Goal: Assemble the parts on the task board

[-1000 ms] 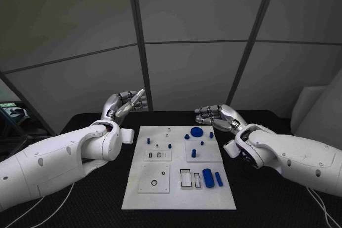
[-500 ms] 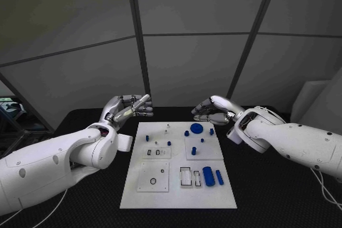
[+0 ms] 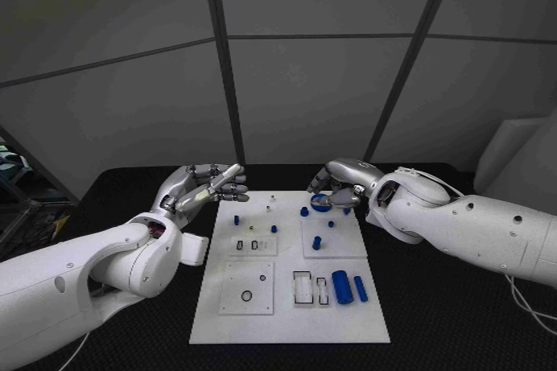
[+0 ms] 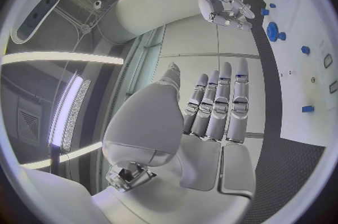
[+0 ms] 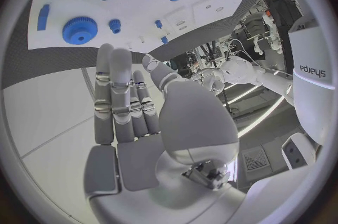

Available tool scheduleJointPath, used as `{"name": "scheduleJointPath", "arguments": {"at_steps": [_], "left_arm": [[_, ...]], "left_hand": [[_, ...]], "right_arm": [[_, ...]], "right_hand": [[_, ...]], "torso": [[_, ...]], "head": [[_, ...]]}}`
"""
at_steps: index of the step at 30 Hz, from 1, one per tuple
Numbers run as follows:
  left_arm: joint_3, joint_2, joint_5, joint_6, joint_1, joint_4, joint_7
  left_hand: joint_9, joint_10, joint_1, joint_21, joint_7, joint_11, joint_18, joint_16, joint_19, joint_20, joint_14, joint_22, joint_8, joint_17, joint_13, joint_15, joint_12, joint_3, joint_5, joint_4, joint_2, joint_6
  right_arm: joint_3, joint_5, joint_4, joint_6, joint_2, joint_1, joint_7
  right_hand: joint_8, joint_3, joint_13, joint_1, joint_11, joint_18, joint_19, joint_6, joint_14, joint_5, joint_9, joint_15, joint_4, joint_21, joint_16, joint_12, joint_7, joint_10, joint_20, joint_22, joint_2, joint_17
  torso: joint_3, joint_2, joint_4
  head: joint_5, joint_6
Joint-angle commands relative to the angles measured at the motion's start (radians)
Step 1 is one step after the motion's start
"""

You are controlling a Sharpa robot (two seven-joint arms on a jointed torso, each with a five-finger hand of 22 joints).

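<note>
**Both my hands at the board's far edge, holding nothing**

From my head camera, the task board (image 3: 290, 270) lies in the middle of the black table (image 3: 464, 307). My left hand (image 3: 200, 187) is raised just off the board's far left corner, fingers loosely curled with one held straighter, nothing in them. My right hand (image 3: 336, 186) hangs over the board's far edge, fingers bent downward above the blue gear (image 3: 320, 200); I cannot tell whether they touch it. Nearer the board's right edge lie a thick blue cylinder (image 3: 341, 286) and, just beside it, a thinner blue bar (image 3: 360, 288). Small blue pegs (image 3: 315, 244) stand across the far half.

From my left wrist, my left hand's fingers (image 4: 222, 103) are straight and side by side, empty.

From my right wrist, my right hand's fingers (image 5: 116, 94) reach toward the gear (image 5: 79, 30) without closing on it; they grip nothing.
</note>
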Motion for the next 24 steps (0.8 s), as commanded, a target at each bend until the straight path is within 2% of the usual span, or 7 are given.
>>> {"name": "scheduleJointPath", "arguments": {"at_steps": [1, 3, 9, 13, 17, 24], "left_arm": [[0.001, -0.004, 0.001, 0.014, 0.000, 0.013, 0.005], [0.001, -0.004, 0.002, 0.015, 0.000, 0.017, 0.007], [0.001, -0.003, 0.002, 0.018, 0.000, 0.019, 0.009], [0.001, -0.003, 0.002, 0.020, 0.000, 0.018, 0.009], [0.001, -0.002, 0.002, 0.024, -0.001, 0.018, 0.007], [0.001, 0.000, 0.002, 0.031, -0.001, 0.020, 0.004]], "left_hand": [[-0.002, 0.004, 0.009, 0.002, 0.005, 0.003, 0.014, -0.005, 0.005, -0.001, 0.006, -0.001, -0.001, 0.002, 0.000, -0.002, -0.005, 0.001, -0.004, -0.007, -0.002, 0.007], [-0.002, 0.004, 0.009, 0.002, 0.005, 0.003, 0.014, -0.005, 0.005, -0.001, 0.006, -0.001, -0.001, 0.002, 0.000, -0.002, -0.005, 0.001, -0.004, -0.007, -0.002, 0.007], [-0.002, 0.004, 0.010, 0.002, 0.005, 0.004, 0.014, -0.005, 0.005, -0.001, 0.006, -0.001, -0.001, 0.002, 0.000, -0.002, -0.006, 0.001, -0.004, -0.008, -0.002, 0.007], [-0.002, 0.004, 0.010, 0.002, 0.005, 0.004, 0.014, -0.005, 0.005, -0.001, 0.006, -0.001, -0.001, 0.002, 0.000, -0.002, -0.006, 0.001, -0.004, -0.008, -0.002, 0.007], [-0.002, 0.004, 0.010, 0.001, 0.005, 0.004, 0.014, -0.005, 0.005, -0.001, 0.007, -0.001, -0.001, 0.002, 0.000, -0.002, -0.006, 0.001, -0.004, -0.008, -0.001, 0.007], [-0.002, 0.004, 0.010, 0.001, 0.005, 0.004, 0.014, -0.005, 0.005, -0.001, 0.007, -0.001, -0.001, 0.002, 0.000, -0.002, -0.006, 0.001, -0.004, -0.008, -0.001, 0.007]], "right_arm": [[0.001, -0.101, 0.004, 0.023, 0.005, 0.004, -0.094], [0.001, -0.121, 0.005, 0.033, 0.011, 0.004, -0.110], [0.001, -0.159, 0.007, 0.038, 0.020, 0.005, -0.141], [0.001, -0.169, 0.005, 0.042, 0.025, 0.005, -0.149], [0.001, -0.173, -0.002, 0.054, 0.035, 0.006, -0.155], [0.001, -0.176, -0.019, 0.063, 0.055, 0.007, -0.158]], "right_hand": [[-0.006, 0.008, 0.000, 0.001, -0.001, -0.004, -0.011, 0.000, 0.038, 0.006, 0.000, 0.004, 0.011, 0.075, 0.131, -0.001, 0.001, -0.006, 0.003, 0.069, -0.020, 0.131], [-0.006, 0.017, 0.000, 0.002, 0.002, -0.016, 0.000, -0.007, 0.038, 0.010, 0.000, 0.005, 0.022, 0.178, 0.231, 0.000, 0.001, -0.015, 0.007, 0.187, -0.030, 0.243], [-0.007, 0.024, 0.000, 0.009, 0.002, -0.029, 0.013, -0.019, 0.040, 0.011, 0.000, 0.009, 0.036, 0.287, 0.339, -0.002, 0.001, -0.035, 0.012, 0.315, -0.037, 0.367], [-0.006, 0.027, 0.001, 0.014, 0.002, -0.034, 0.019, -0.020, 0.041, 0.012, 0.000, 0.009, 0.041, 0.329, 0.382, -0.001, 0.000, -0.038, 0.014, 0.363, -0.039, 0.418], [-0.007, 0.029, 0.001, 0.017, 0.002, -0.038, 0.026, -0.024, 0.043, 0.012, 0.000, 0.010, 0.043, 0.356, 0.409, -0.001, 0.000, -0.040, 0.015, 0.397, -0.041, 0.452], [-0.008, 0.030, 0.000, 0.018, 0.002, -0.040, 0.028, -0.030, 0.043, 0.011, -0.001, 0.010, 0.047, 0.374, 0.429, -0.002, 0.000, -0.047, 0.017, 0.418, -0.043, 0.476]], "torso": [[-0.0022, 0.029, 0.0056], [-0.0018, 0.036, 0.0065], [-0.0004, 0.052, 0.0080], [0.0007, 0.056, 0.0089], [0.0003, 0.057, 0.0086], [0.0006, 0.059, 0.0099]], "head": [[-0.002, -0.001], [0.000, -0.002], [-0.002, -0.005], [-0.003, -0.002], [-0.003, 0.000], [-0.002, -0.001]]}}
